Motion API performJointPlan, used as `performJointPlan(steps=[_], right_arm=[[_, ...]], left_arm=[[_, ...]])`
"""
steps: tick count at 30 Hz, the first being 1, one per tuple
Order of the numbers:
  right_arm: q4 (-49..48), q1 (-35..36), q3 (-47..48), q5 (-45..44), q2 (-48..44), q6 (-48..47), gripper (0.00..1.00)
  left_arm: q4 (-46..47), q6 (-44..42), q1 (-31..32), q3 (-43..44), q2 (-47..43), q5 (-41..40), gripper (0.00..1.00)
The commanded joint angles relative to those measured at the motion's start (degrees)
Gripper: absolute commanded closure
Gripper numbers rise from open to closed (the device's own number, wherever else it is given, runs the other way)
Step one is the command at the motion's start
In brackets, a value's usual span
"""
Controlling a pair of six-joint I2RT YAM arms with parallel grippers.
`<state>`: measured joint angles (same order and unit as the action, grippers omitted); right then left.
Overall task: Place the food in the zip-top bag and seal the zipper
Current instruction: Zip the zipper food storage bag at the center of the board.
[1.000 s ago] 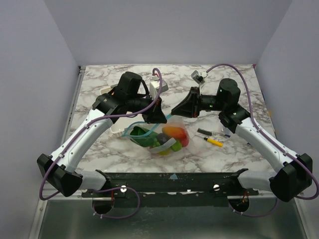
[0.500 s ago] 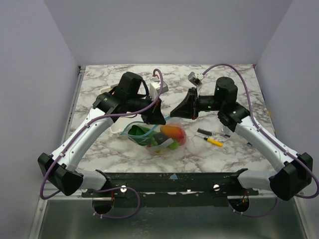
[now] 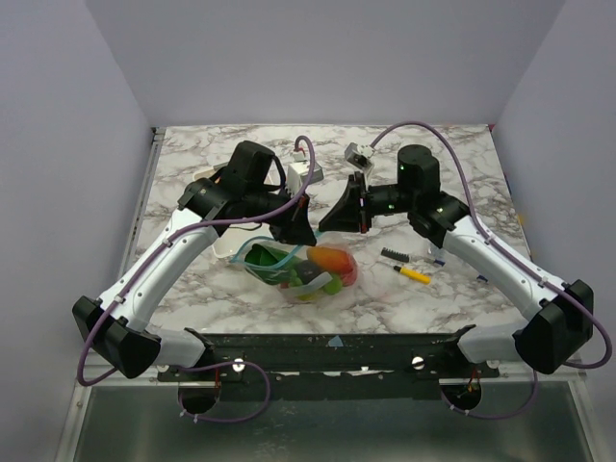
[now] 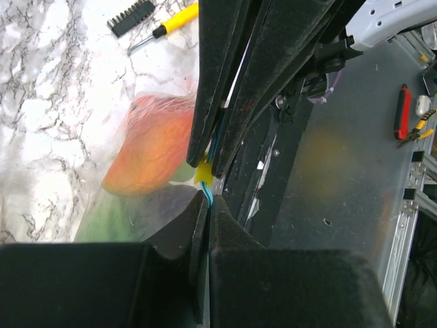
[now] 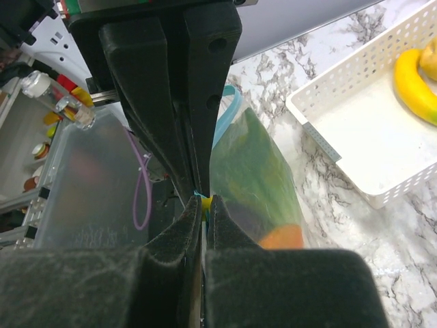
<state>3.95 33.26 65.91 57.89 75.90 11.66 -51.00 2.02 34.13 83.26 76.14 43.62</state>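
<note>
One marble table (image 3: 423, 303) fills the middle of the top view, with two arms reaching in from its lower corners. One white slatted basket (image 5: 362, 65) sits at the upper right of the right wrist view. It holds one yellow banana (image 5: 412, 85), and a second yellow piece is cut off by the frame edge.

One zip-top bag (image 3: 322, 279) lies at the table's centre, just below both grippers. Inside it are an orange-red piece (image 3: 332, 256), green leafy pieces (image 5: 249, 171) and something dark; the exact number cannot be counted.

To the right of the bag lie one yellow-and-black screwdriver (image 3: 415, 275) and one black toothed strip (image 3: 394, 255).

The left gripper (image 4: 207, 205) is pressed together on the light-blue zipper (image 5: 231, 109). The right gripper (image 5: 203, 205) pinches the same strip, tip to tip with the left.

Compared with a second ago, the right gripper has shifted left, toward the left one. The bag now looks narrower, and its right side has drawn in, away from the screwdriver.
</note>
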Motion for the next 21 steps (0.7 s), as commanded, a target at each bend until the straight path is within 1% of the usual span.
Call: performJointPlan(steps=[1, 7, 9, 10, 12, 14, 16, 17, 19, 21], right_arm=[[4.6, 3.4, 2.0, 1.0, 2.5, -1.5, 0.98], [4.3, 4.2, 2.7, 2.5, 3.5, -0.1, 0.97], [4.8, 4.2, 2.5, 0.4, 2.3, 0.5, 0.94], [5.4, 4.2, 2.2, -1.8, 1.1, 0.7, 0.86], [7.4, 4.2, 2.0, -4.8, -1.2, 0.5, 0.66], [14.2, 4.2, 2.9, -8.1, -2.9, -3.4, 0.51], [22.2, 4.2, 5.1, -13.2, -4.0, -8.8, 0.43], [25.6, 4.2, 6.2, -15.5, -4.4, -10.9, 0.41], [32.2, 4.2, 8.4, -18.6, -5.0, -16.6, 0.4], [35.6, 4.2, 9.4, -19.7, -6.0, -21.3, 0.4]], left_arm=[[5.2, -0.6, 0.2, 3.3, -0.8, 3.2, 1.0], [5.4, -0.6, 0.1, 2.7, -1.1, 3.0, 1.0], [5.2, -0.9, 0.1, 2.5, -1.0, 2.6, 1.0], [4.9, -1.0, 0.1, 2.4, -0.9, 2.1, 1.0], [4.4, -1.4, 0.1, 2.5, -0.7, 1.8, 1.0], [4.2, -1.5, 0.1, 2.3, -0.6, 1.5, 1.0], [4.3, -1.6, 0.2, 1.8, -0.9, 1.1, 1.0], [4.5, -1.6, 0.1, 1.7, -1.0, 0.9, 1.0], [4.2, -1.7, 0.1, 1.5, -1.2, 0.9, 1.0], [4.2, -1.8, 0.1, 1.4, -1.3, 0.8, 1.0]])
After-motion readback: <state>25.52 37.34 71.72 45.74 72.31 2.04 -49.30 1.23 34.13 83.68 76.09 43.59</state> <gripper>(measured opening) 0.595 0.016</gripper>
